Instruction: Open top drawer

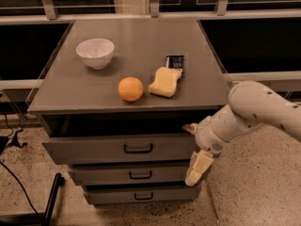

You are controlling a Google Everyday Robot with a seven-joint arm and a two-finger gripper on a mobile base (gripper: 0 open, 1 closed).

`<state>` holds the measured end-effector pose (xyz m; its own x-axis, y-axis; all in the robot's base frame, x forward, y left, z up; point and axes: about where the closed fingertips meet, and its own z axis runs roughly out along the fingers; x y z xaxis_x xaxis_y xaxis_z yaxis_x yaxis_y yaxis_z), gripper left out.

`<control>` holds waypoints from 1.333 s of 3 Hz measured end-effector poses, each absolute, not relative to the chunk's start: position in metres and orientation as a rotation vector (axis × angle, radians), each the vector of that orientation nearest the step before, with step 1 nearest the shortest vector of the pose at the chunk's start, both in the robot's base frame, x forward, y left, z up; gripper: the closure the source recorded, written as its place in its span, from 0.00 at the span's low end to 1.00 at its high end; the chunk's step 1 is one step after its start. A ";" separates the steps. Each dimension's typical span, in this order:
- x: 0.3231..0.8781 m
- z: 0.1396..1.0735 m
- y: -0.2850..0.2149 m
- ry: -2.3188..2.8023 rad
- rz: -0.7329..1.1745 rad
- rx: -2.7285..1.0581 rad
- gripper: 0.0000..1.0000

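Observation:
The top drawer is the widest grey front of three, with a black bar handle at its centre. It stands pulled out a little from under the grey tabletop, with a dark gap above it. My gripper hangs at the drawer's right end, well right of the handle, its cream fingers pointing down past the middle drawer. The white arm reaches in from the right.
On the grey tabletop lie a white bowl, an orange, a yellow sponge and a small dark packet. The narrowest drawer is at the bottom. A black cable and a stand leg lie on the floor at left.

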<state>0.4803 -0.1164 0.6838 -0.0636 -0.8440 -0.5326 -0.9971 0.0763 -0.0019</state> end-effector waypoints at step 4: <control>0.432 0.685 -0.121 2.075 0.573 -2.009 0.00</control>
<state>0.4320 -0.1210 0.6848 -0.0585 -0.9141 -0.4011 -0.9904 0.0027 0.1381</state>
